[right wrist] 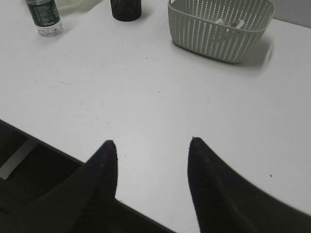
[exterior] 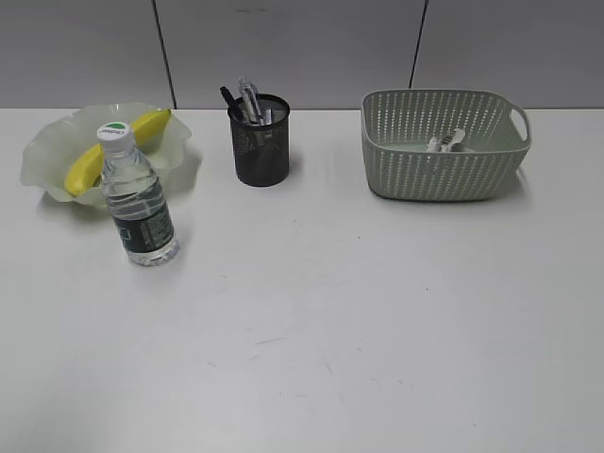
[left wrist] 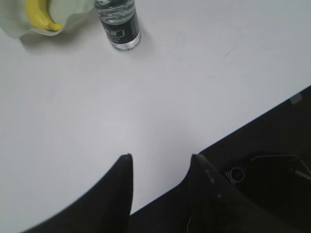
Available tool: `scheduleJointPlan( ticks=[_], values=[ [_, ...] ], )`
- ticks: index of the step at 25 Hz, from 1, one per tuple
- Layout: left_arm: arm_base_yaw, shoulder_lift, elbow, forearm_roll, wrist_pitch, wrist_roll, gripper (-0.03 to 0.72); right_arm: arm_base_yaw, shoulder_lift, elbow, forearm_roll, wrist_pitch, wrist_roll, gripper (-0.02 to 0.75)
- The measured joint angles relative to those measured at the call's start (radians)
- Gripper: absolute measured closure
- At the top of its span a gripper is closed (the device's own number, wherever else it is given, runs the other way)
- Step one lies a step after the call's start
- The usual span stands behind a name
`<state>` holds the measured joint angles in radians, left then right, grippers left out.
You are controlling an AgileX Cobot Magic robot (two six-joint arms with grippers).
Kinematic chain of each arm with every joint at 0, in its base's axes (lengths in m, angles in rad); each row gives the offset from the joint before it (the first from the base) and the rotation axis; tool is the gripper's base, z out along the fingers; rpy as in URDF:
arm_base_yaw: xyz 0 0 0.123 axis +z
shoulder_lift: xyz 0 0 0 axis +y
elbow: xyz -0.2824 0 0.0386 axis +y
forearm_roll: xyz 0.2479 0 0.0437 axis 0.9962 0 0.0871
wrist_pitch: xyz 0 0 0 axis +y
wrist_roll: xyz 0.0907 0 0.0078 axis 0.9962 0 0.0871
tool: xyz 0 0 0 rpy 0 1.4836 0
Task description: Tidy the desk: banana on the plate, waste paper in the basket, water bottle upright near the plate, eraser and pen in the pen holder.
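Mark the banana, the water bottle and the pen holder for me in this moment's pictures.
banana (exterior: 151, 125): exterior view, on its upper yellow end, above the bottle cap.
water bottle (exterior: 143, 225): exterior view, on the dark green label.
pen holder (exterior: 260, 142): exterior view, on the black mesh wall.

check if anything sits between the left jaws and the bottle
Nothing visible does. In the left wrist view only bare desk lies between the open left gripper and the upright bottle. The plate with the banana sits off to the side.
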<state>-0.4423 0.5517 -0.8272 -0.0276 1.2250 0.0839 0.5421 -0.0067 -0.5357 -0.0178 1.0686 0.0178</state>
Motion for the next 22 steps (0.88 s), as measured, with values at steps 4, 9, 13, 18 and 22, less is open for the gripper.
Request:
scheduleJointPlan(
  ticks=[4,9,13,18,22],
  values=[
    [0.0,-0.258,0.106,-0.033,0.001,0.0,0.397,0.0,0.0,0.002,0.003,-0.046,0.0,0.353],
    [-0.001,-0.5,0.199,-0.034,0.0,0.0,0.397,0.0,-0.001,0.023,0.003,-0.038,-0.002,0.353],
    [-0.001,-0.558,0.241,-0.041,-0.009,0.0,0.397,0.0,-0.001,0.027,0.007,-0.034,-0.002,0.353],
    [-0.001,-0.558,0.27,-0.048,-0.122,0.0,0.397,0.0,-0.002,0.027,0.008,-0.034,-0.002,0.353],
    [-0.001,-0.558,0.288,-0.05,-0.156,0.0,0.397,0.0,-0.002,0.027,0.008,-0.033,-0.004,0.353]
  ],
)
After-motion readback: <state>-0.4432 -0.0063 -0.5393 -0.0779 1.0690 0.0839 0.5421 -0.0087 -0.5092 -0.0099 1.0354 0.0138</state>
